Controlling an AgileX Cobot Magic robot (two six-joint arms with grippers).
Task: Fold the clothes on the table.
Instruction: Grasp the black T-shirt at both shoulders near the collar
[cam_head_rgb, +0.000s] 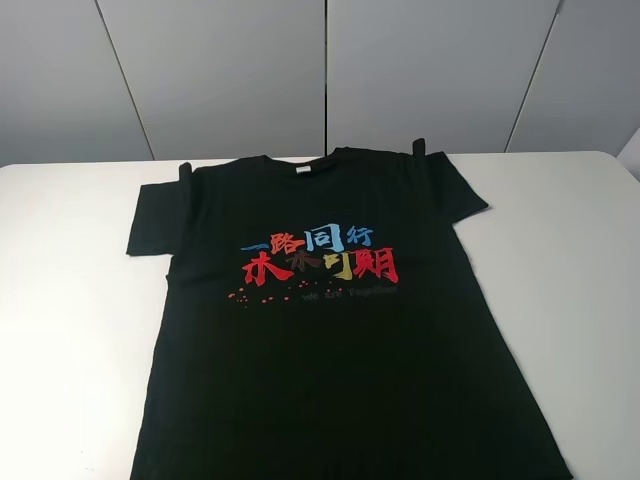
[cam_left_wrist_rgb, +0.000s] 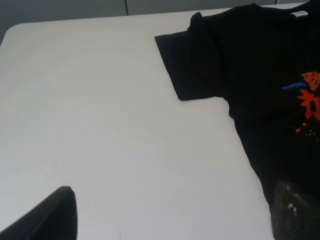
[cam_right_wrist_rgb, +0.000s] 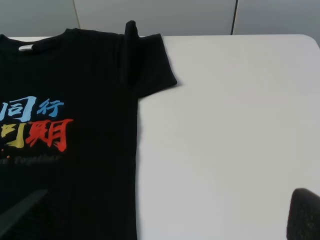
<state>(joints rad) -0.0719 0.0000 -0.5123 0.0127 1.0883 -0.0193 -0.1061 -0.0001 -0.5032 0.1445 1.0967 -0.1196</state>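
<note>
The black T-shirt (cam_head_rgb: 330, 330) lies flat and face up on the white table (cam_head_rgb: 70, 300), collar at the far side, hem at the near edge. Its chest print (cam_head_rgb: 320, 255) shows blue, red and yellow characters. Each shoulder has a small raised fold (cam_head_rgb: 418, 148). No arm shows in the exterior high view. My left gripper (cam_left_wrist_rgb: 175, 192) is open and empty above the bare table, beside the shirt's left sleeve (cam_left_wrist_rgb: 192, 65); one finger (cam_left_wrist_rgb: 295, 210) is over the shirt's side edge. My right gripper (cam_right_wrist_rgb: 165, 200) is open and empty over the shirt's right side edge (cam_right_wrist_rgb: 137, 165).
Grey wall panels (cam_head_rgb: 320, 70) stand behind the table's far edge. Bare white tabletop lies on both sides of the shirt (cam_head_rgb: 560, 280). The table's rounded far left corner shows in the left wrist view (cam_left_wrist_rgb: 12, 30).
</note>
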